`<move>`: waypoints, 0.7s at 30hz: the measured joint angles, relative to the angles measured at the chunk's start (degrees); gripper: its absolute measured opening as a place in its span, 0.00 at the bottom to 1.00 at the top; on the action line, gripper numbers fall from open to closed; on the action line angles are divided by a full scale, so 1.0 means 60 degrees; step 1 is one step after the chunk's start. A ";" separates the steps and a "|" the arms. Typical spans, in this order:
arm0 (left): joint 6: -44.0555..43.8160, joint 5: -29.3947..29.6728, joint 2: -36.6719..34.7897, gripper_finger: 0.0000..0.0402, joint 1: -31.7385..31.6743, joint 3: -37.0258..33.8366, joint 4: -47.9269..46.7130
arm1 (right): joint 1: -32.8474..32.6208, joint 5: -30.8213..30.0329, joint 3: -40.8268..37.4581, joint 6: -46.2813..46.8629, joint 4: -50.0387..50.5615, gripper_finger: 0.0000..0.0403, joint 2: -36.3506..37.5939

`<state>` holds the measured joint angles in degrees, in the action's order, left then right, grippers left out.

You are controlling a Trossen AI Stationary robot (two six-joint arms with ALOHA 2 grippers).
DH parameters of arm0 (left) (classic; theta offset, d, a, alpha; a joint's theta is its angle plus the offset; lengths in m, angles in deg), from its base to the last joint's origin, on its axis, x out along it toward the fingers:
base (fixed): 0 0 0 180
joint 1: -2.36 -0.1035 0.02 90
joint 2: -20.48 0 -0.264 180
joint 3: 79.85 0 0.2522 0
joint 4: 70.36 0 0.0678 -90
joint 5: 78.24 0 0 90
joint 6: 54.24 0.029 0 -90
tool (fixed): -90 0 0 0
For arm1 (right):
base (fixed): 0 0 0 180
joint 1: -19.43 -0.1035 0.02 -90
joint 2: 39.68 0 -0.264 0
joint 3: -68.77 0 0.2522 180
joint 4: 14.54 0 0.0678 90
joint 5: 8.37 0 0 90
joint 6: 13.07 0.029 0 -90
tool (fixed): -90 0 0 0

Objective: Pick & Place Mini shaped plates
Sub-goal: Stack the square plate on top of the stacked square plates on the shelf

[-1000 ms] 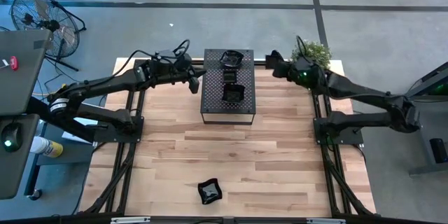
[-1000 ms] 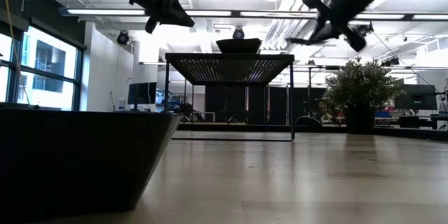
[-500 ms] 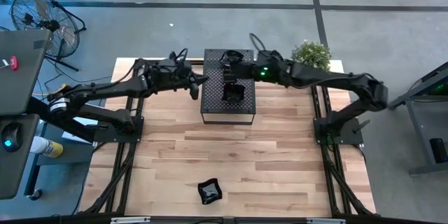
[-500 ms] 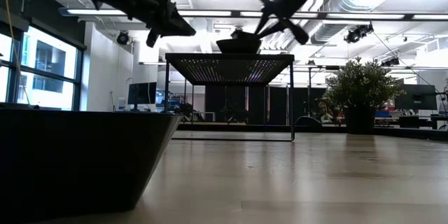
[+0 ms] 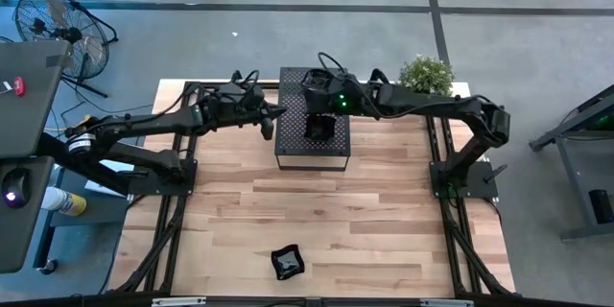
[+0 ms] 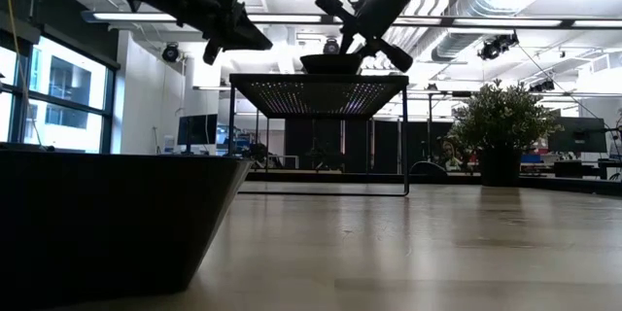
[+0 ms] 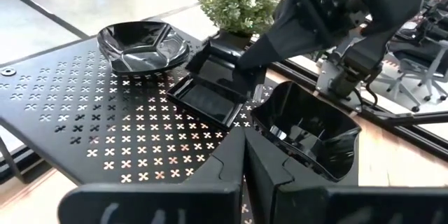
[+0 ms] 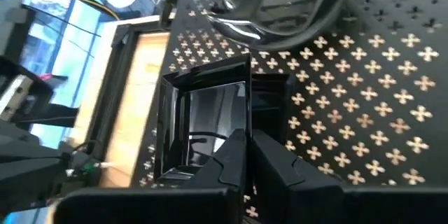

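Three glossy black mini plates rest on the dark perforated box: a round wavy-rimmed plate at the far end, a flat rectangular plate in the middle, and a deep square plate nearer. A fourth plate lies alone by the table's near edge. My right gripper is shut and hovers over the box, its tips close above the rectangular plate; no touch shows. My left gripper is shut and hangs in the air beside the box's left edge.
The box stands on thin legs at the far middle of the wooden table. A potted plant sits at the far right corner. In the low view the near plate fills the left foreground. A fan stands beyond the table.
My right arm has swung from beside the plant at the far right corner toward the table's left, out over the box, and has come down close above the plates. My left gripper has sunk a little. The plates have stayed in place.
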<state>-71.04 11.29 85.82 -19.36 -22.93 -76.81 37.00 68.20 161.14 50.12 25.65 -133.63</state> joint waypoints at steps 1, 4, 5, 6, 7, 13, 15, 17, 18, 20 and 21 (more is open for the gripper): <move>0.0000 0.0004 0.0000 0.00 0.0004 0.0000 0.0000 | -0.0011 -0.0022 -0.0001 0.0052 0.0054 0.04 0.0000; 0.0000 0.0000 0.0000 0.00 0.0001 0.0000 -0.0039 | -0.0012 0.0068 -0.0003 0.0216 -0.0035 0.04 -0.0042; 0.0012 0.0004 0.0000 0.00 0.0000 0.0000 -0.0040 | -0.0015 0.0072 0.0000 0.0236 -0.0081 0.04 -0.0072; 0.0055 0.0004 0.0000 0.00 0.0000 0.0000 -0.0040 | -0.0015 0.0074 0.0000 0.0313 -0.0076 0.04 -0.0084; 0.0109 0.0004 0.0000 0.00 0.0000 0.0000 -0.0040 | -0.0011 0.0061 -0.0002 0.0391 -0.0048 0.04 -0.0100; 0.0291 0.0007 0.0000 0.00 0.0000 -0.0004 -0.0176 | 0.0011 0.0005 -0.0004 0.0457 -0.0119 0.04 -0.0106; 0.0291 0.0007 0.0000 0.00 0.0000 -0.0004 -0.0277 | 0.0010 0.0014 -0.0004 0.0473 -0.0116 0.06 -0.0109; 0.0291 0.0007 0.0000 0.00 0.0000 -0.0007 -0.0328 | 0.0007 0.0010 -0.0004 0.0474 -0.0121 0.08 -0.0109; 0.0291 0.0001 0.0000 0.00 0.0000 -0.0004 -0.0325 | 0.0007 0.0011 -0.0004 0.0474 -0.0127 0.10 -0.0107; 0.0291 -0.0035 0.0000 0.00 0.0000 -0.0004 -0.0322 | 0.0007 0.0018 -0.0004 0.0474 -0.0127 0.14 -0.0106; 0.0291 -0.0036 0.0000 0.00 0.0000 -0.0007 -0.0324 | 0.0007 0.0043 -0.0004 0.0473 -0.0123 0.16 -0.0109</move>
<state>-69.29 11.07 85.82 -19.36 -22.98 -78.75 37.04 68.46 161.12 52.96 24.91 -134.29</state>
